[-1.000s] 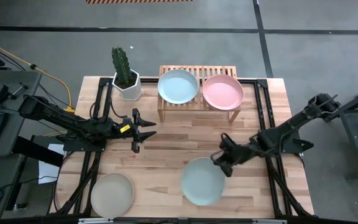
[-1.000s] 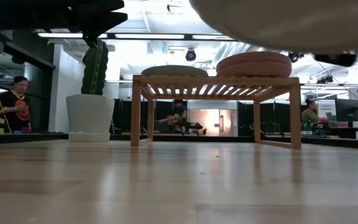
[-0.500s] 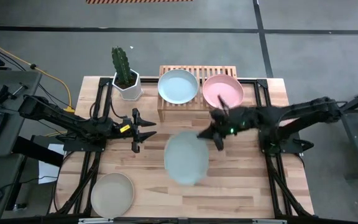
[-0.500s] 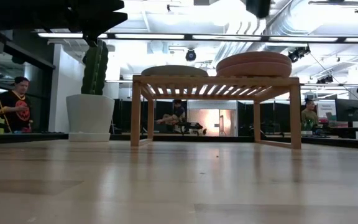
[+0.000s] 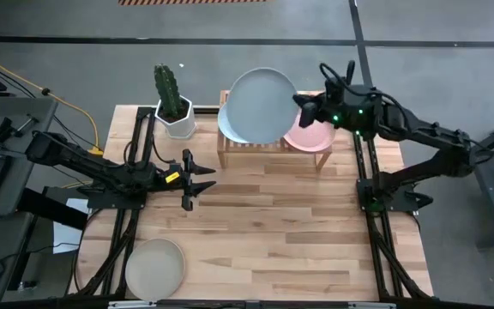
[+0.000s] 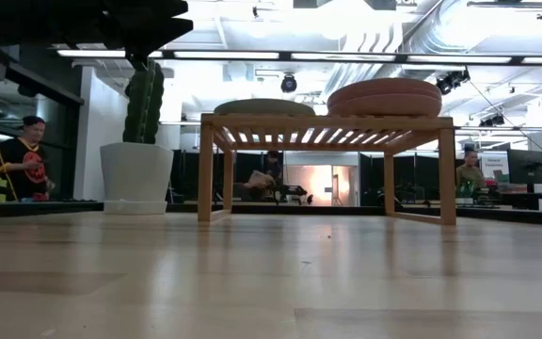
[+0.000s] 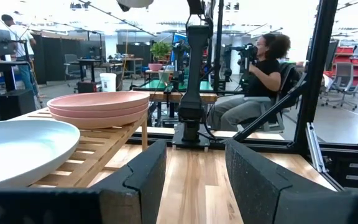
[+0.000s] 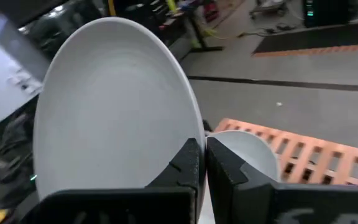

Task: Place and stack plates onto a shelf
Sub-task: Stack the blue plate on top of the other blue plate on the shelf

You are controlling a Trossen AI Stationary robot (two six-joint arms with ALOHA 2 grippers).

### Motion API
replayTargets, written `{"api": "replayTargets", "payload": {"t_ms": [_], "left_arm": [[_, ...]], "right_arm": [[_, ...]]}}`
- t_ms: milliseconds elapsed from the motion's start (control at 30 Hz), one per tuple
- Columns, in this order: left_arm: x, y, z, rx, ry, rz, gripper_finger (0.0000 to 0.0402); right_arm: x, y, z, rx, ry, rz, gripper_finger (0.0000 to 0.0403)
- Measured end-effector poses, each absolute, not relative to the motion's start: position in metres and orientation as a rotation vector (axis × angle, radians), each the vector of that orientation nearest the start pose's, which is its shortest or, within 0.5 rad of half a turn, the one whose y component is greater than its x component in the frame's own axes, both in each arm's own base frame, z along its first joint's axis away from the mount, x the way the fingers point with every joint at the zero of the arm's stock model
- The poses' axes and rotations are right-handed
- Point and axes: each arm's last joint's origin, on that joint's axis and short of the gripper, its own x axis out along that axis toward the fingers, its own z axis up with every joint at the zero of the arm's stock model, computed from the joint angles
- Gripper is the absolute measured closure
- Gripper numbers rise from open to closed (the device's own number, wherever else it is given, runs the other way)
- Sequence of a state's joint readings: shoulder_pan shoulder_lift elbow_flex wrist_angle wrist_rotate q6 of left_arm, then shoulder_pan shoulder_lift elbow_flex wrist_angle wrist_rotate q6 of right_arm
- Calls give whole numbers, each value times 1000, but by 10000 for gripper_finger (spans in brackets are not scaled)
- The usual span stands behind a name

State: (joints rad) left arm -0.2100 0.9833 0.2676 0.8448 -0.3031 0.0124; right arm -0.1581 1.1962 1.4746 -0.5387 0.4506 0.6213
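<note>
Stacking step: right pincer (image 5: 303,101) clamped on pale green plate (image 5: 262,106), carried above blue plate (image 5: 230,129) on shelf (image 5: 268,144); next, level and lower it; left pincer (image 5: 202,179) apart, idle over worktop (image 5: 273,232)

Held green plate (image 5: 262,105) hides most of blue plate (image 5: 230,129); beige plate (image 5: 154,268) wholly in view near frame edge.

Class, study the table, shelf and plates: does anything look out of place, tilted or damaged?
Nothing looks damaged or spilled. The right gripper holds the pale green plate tilted in the air above the shelf.
</note>
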Motion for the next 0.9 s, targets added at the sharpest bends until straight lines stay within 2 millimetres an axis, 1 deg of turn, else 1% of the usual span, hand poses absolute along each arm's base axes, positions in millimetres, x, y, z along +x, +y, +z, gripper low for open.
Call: {"api": "replayTargets", "payload": {"t_ms": [100, 200, 267, 467, 533, 700, 900], "left_arm": [[190, -32, 220, -20, -124, 94, 248], [190, -32, 220, -20, -124, 94, 248], [190, -32, 220, -20, -125, 94, 248], [190, -32, 221, -24, -138, 94, 248], [190, -32, 221, -24, -138, 94, 248], [190, -32, 221, -23, -135, 94, 248], [190, -32, 221, -24, -139, 94, 248]], "right_arm": [[229, -59, 446, 571, 76, -718, 403], [236, -68, 437, 584, 119, -763, 403], [247, -73, 429, 581, 150, -782, 403], [288, -93, 398, 580, 224, -819, 403], [297, -102, 387, 583, 257, -832, 403], [304, -118, 372, 601, 312, -863, 403], [314, -129, 357, 634, 362, -859, 403]]}}
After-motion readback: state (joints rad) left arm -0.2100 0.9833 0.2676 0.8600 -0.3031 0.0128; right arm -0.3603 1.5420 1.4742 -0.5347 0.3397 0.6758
